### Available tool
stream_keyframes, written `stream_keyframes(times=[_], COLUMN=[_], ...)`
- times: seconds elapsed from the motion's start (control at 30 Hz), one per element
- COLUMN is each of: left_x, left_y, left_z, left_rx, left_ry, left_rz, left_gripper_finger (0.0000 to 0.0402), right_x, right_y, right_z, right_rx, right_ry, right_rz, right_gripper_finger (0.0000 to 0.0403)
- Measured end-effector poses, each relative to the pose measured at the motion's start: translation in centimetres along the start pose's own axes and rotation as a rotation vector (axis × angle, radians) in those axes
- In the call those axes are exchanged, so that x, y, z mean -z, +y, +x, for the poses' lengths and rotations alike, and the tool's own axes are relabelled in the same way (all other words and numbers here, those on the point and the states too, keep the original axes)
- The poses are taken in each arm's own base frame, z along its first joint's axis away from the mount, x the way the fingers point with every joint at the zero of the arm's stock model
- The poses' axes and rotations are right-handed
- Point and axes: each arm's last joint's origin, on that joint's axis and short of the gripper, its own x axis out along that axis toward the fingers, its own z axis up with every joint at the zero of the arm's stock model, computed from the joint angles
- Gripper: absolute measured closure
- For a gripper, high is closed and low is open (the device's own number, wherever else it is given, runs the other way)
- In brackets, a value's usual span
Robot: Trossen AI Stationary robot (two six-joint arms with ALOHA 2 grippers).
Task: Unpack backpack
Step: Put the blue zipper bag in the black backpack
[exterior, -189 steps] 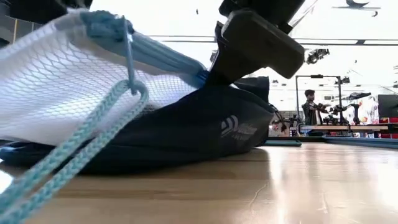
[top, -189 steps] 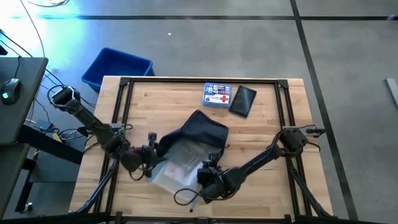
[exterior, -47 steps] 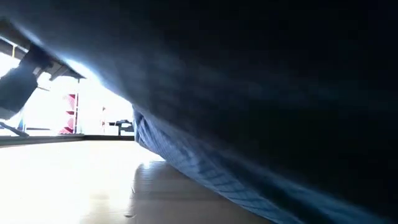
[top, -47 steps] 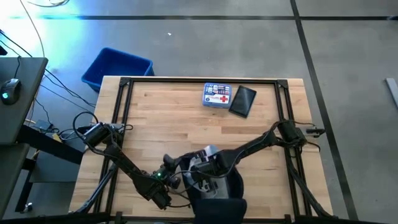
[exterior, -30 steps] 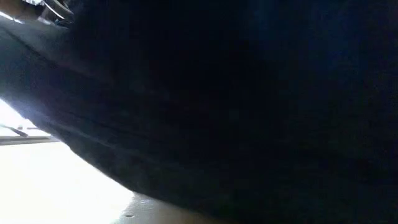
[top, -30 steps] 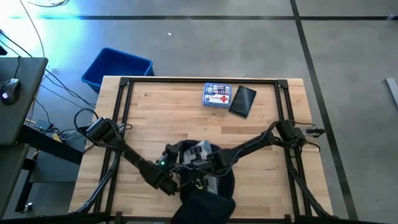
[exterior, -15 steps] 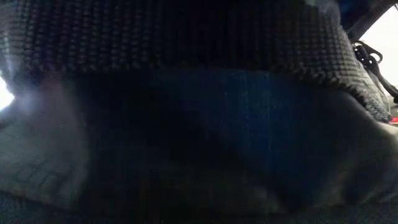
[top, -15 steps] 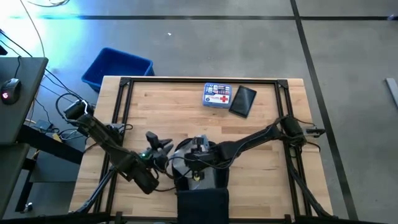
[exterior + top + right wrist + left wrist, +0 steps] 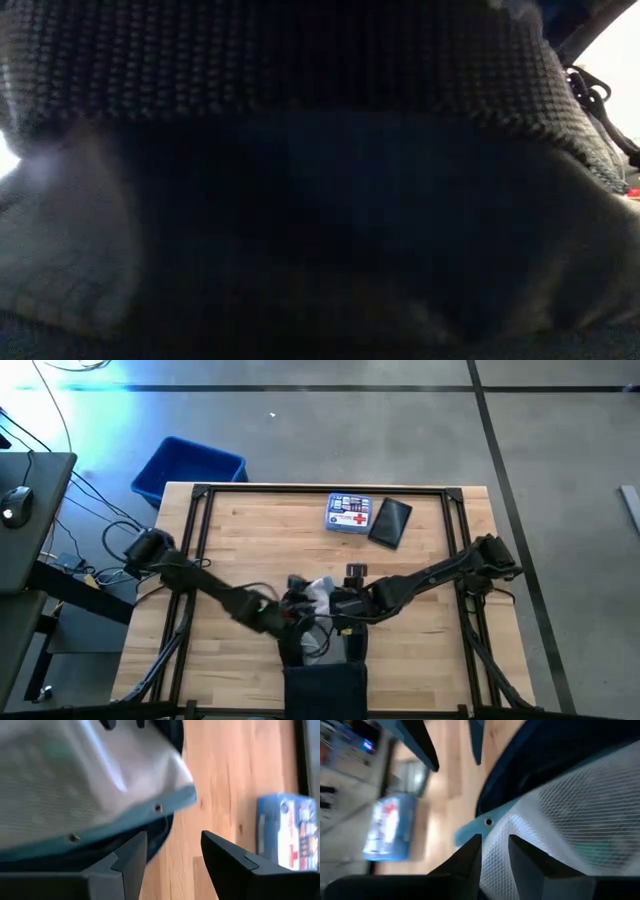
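Out past the table's far left corner a blue plastic bin sits on the floor. The left arm reaches in from the left edge of the wooden table, and its left gripper hangs over the near middle, right at the backpack. In the left wrist view its two dark fingers stand a little apart, with the blue-edged corner of a white mesh bag lying just past their tips; nothing is pinched between them.

The backpack itself lies at the near edge of the table, in the middle, its dark body running off the bottom of the overhead view. It presses right up against the low camera, filling that view with coarse dark weave. The mesh bag shows as a pale bundle at the pack's far end, between the two grippers.

The right gripper comes in from the right side and stops just beside that bundle. Its fingers are clearly spread, empty, with the bag's blue hem and bare wood beyond them.

At the far edge, right of centre, a blue first-aid box lies touching a flat, glossy black slab.
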Motion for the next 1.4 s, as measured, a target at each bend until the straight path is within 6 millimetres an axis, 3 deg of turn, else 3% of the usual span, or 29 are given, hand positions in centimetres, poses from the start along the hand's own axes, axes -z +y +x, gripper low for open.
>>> stream_keyframes(times=[0.13, 0.27, 0.47, 0.6, 0.7, 0.9, 1.23, 1.4], left_x=[1.0, 1.3, 1.4, 1.1, 1.0, 0.6, 0.6, 1.4], left_y=[-0.5, -1.5, -1.8, -1.8, -1.8, -1.5, -0.7, -1.8], left_z=[3.3, 4.7, 5.0, 5.0, 5.0, 5.2, 6.1, 8.0], left_rx=[0.113, 0.131, 0.14, 0.145, 0.149, 0.147, 0.156, 0.158], left_ry=[0.08, 0.091, 0.09, 0.069, 0.057, 0.024, 0.018, 0.058], left_rz=[0.002, 0.03, 0.021, 0.008, 0.002, -0.022, -0.103, -0.089], left_gripper_finger=[0.0336, 0.0347, 0.0358, 0.036, 0.036, 0.036, 0.036, 0.036], right_x=[2.1, 2.8, 3.5, 4.4, 4.8, 4.8, 3.5, 2.9], right_y=[-0.3, -1.0, -3.3, -3.7, -3.5, -2.3, -0.1, 0.3], right_z=[4.2, 7.4, 9.3, 10.0, 10.1, 9.6, 6.7, 5.7], right_rx=[-0.042, -0.149, -0.123, -0.161, -0.172, -0.119, 0.256, 0.352], right_ry=[0.049, -0.024, 0.002, 0.06, 0.072, 0.053, -0.092, -0.141], right_rz=[0.022, 0.087, 0.225, 0.247, 0.24, 0.194, 0.127, 0.122], right_gripper_finger=[0.0199, 0.0168, 0.0158, 0.018, 0.0229, 0.0384, 0.0402, 0.0403])
